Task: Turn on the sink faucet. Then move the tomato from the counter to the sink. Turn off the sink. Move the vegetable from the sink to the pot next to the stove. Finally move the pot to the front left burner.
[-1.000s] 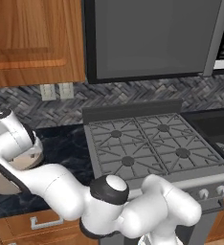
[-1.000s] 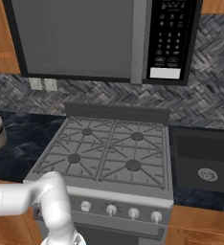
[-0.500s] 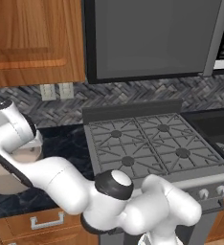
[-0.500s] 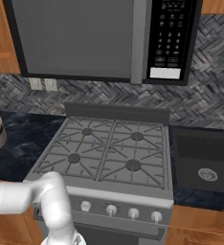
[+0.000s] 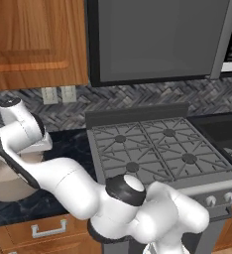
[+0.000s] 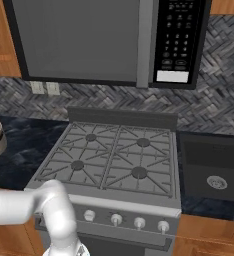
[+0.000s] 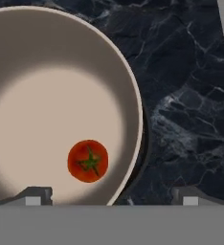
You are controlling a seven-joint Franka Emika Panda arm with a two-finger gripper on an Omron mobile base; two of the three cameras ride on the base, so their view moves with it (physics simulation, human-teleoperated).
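Note:
A red tomato (image 7: 87,161) with a green stem lies inside the beige pot (image 7: 61,62), near its rim. My gripper (image 7: 113,198) hangs above the pot, pointing down, open, with nothing between its fingertips (image 7: 35,197); one tip is over the pot, the other over the dark counter. From the left base camera the pot (image 5: 4,184) sits on the counter left of the stove, under my hand (image 5: 25,141). The front left burner (image 5: 133,167) is bare. The sink (image 6: 214,175) lies right of the stove.
The gas stove (image 6: 114,157) has four bare grates and a row of knobs (image 6: 116,219) on its front. A dark marble counter (image 7: 190,95) surrounds the pot. A microwave (image 6: 179,40) and wooden cabinets (image 5: 33,39) hang above.
My hand has risen from the pot and now stands higher above it. The stove and pot have not moved.

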